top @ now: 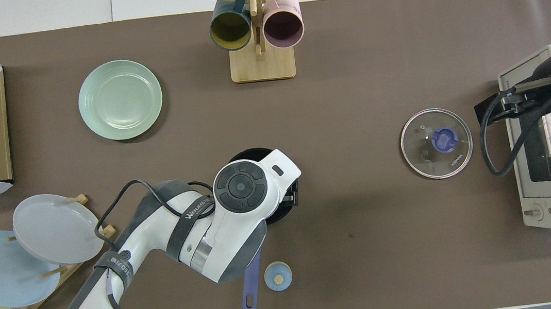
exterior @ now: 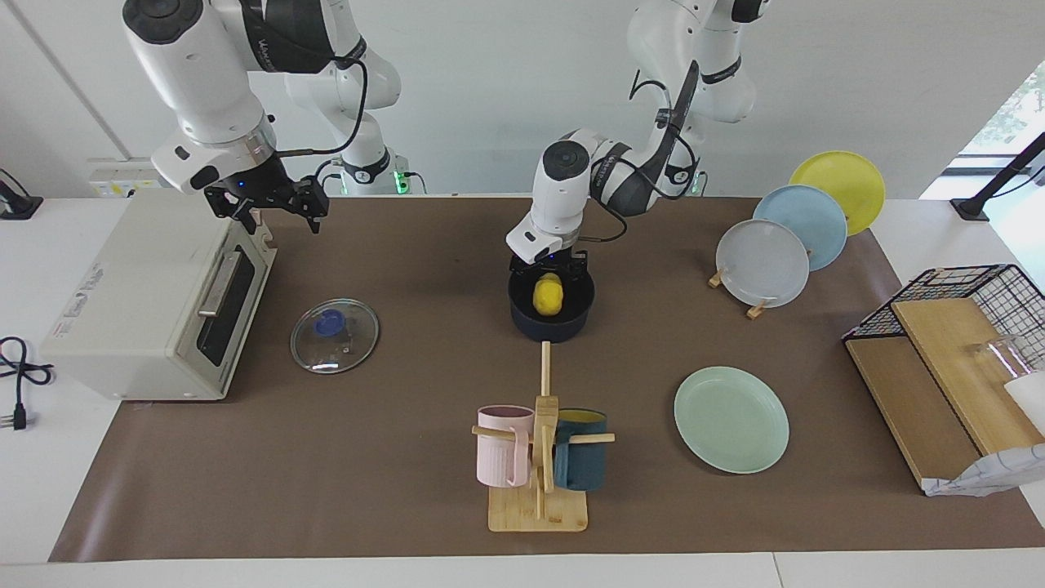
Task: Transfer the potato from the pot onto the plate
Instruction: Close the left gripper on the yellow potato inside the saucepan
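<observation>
The dark navy pot (exterior: 552, 322) stands mid-table, its blue handle (top: 251, 287) pointing toward the robots. The yellow potato (exterior: 548, 296) sits in it. My left gripper (exterior: 549, 271) hangs straight down into the pot's mouth, right at the potato's top. In the overhead view the left arm's wrist covers the potato and most of the pot (top: 249, 153). The mint-green plate (exterior: 731, 418) lies bare, farther from the robots and toward the left arm's end; it also shows in the overhead view (top: 120, 99). My right gripper (exterior: 277, 208) waits open over the toaster oven.
A glass lid (exterior: 334, 336) lies beside the toaster oven (exterior: 155, 294). A mug rack (exterior: 539, 457) with a pink and a teal mug stands farther out than the pot. A rack of plates (exterior: 763, 263), a wire basket (exterior: 971, 306) and a small blue knob (top: 277, 276) are also here.
</observation>
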### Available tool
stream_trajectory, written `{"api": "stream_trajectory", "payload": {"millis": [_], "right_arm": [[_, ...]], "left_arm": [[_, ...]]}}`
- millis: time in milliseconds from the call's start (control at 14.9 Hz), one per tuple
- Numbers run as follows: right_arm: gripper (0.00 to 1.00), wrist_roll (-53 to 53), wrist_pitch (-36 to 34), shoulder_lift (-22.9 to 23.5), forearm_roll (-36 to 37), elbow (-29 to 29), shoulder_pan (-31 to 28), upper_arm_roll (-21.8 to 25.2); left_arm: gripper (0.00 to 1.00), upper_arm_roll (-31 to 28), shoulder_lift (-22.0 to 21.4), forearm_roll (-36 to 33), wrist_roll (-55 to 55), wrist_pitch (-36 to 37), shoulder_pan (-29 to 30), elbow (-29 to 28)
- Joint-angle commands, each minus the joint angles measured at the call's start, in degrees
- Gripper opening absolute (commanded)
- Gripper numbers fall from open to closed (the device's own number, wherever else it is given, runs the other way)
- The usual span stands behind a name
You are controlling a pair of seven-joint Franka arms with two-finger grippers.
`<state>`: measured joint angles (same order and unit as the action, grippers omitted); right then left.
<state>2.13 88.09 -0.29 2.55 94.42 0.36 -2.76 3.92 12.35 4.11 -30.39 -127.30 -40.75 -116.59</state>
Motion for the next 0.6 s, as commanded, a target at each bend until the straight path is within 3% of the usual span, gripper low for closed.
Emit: {"api": "stream_trajectory", "payload": {"millis": [0,535], "right_arm": [[1.0,1.2,0.4,-0.2,-1.1,0.2,0.2,-0.1],[1.0,1.2,-0.5,-0.5,-1.3,-0.8,-0.1,0.0]], "left_arm": [[1.0,-1.1,-0.3,-0.1,-0.6,-0.9,-2.1,-1.4],[1.0,-1.2,-0.1,-0.1,-0.4,-1.1,-1.5,-1.6]]}}
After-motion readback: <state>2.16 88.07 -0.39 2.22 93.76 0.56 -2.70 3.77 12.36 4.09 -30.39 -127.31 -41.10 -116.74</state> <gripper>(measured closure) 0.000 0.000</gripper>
